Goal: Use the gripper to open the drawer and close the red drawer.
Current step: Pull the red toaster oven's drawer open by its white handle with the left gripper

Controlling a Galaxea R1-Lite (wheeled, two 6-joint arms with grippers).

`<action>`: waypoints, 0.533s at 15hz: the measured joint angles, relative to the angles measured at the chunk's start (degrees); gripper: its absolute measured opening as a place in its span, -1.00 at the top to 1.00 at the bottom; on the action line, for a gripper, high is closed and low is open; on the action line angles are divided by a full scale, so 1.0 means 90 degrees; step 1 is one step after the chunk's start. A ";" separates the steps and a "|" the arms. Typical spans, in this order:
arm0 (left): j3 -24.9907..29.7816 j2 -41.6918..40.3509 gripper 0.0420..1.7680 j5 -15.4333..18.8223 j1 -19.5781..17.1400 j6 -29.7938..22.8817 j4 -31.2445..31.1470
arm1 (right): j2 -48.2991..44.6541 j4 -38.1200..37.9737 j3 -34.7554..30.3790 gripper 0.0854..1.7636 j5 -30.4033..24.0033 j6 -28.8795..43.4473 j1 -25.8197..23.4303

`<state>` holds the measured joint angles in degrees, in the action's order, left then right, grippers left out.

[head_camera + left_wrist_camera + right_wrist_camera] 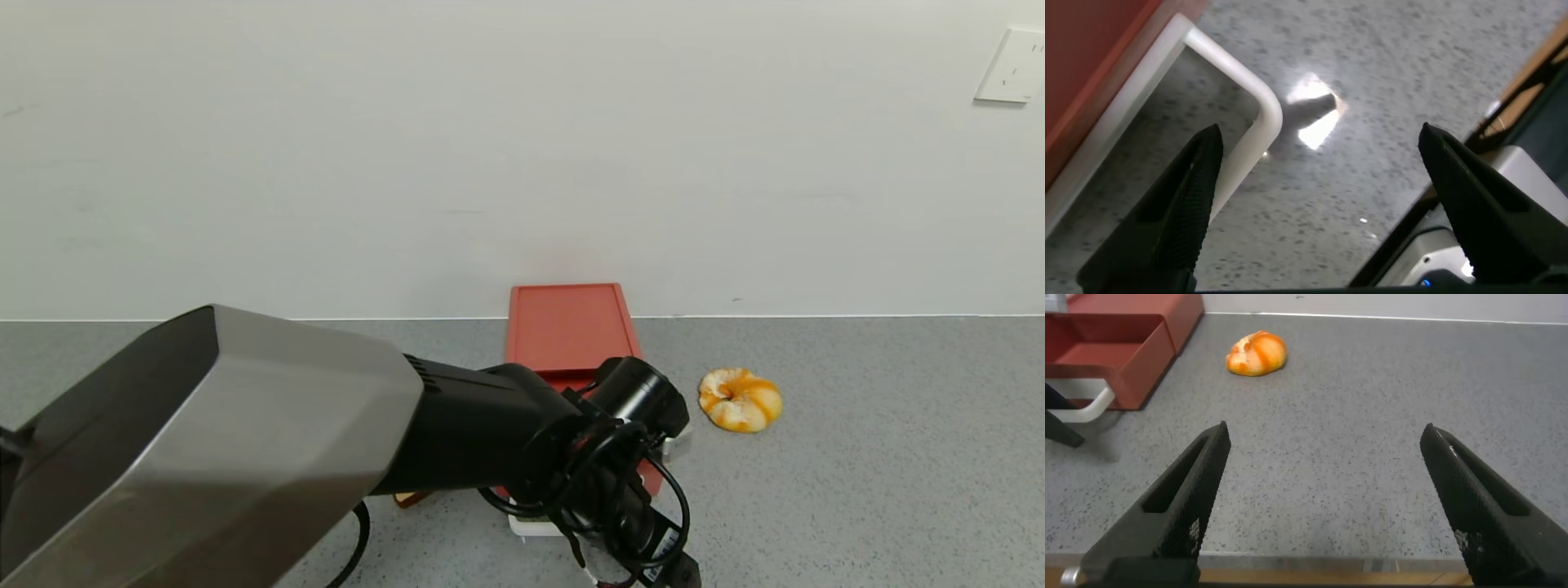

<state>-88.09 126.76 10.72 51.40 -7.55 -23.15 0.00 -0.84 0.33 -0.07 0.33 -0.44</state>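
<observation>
1. Nearest the head camera, the left arm's silver and black housing (220,441) fills the lower left and reaches forward to the middle of the grey speckled bench (882,457).
2. At its tip, the left end effector (1319,208) hangs just above the bench with its fingers spread wide and the handle's bar between them; in the left wrist view one finger (1176,216) sits close beside the rounded corner of the white loop handle (1237,106), without a clear grip on it.
3. That handle belongs to the red drawer (569,327), whose tray (1106,359) is pulled out toward the robot, its inside showing in the right wrist view.
4. Well above the near bench off to the robot's right, the right end effector (1323,502) is parked, fingers released and holding nothing.
5. Right of the drawer, apart from it, lies an orange-and-white croissant-shaped bun (740,398).
6. Behind the wrist, a brown edge (412,497) peeks out, too hidden to identify.
7. Farthest back, the box of the drawer rests against the white wall (408,147), which carries a white socket plate (1011,67) at upper right.
</observation>
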 joint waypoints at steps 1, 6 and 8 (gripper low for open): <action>0.0046 -0.0024 -0.94 -0.0003 0.0012 -0.0009 0.0046 | 0.0000 0.0005 0.0003 -0.94 0.0003 0.0000 0.0000; 0.0177 -0.0046 -0.94 -0.0018 0.0070 -0.0043 0.0251 | 0.0000 0.0008 0.0003 -0.94 0.0000 0.0000 0.0000; 0.0171 -0.0069 -0.94 -0.0039 0.0062 -0.0037 0.0257 | 0.0000 0.0008 0.0003 -0.94 0.0000 0.0003 0.0000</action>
<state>-86.55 126.14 10.36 51.96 -7.88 -20.83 0.00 -0.77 0.35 -0.07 0.35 -0.44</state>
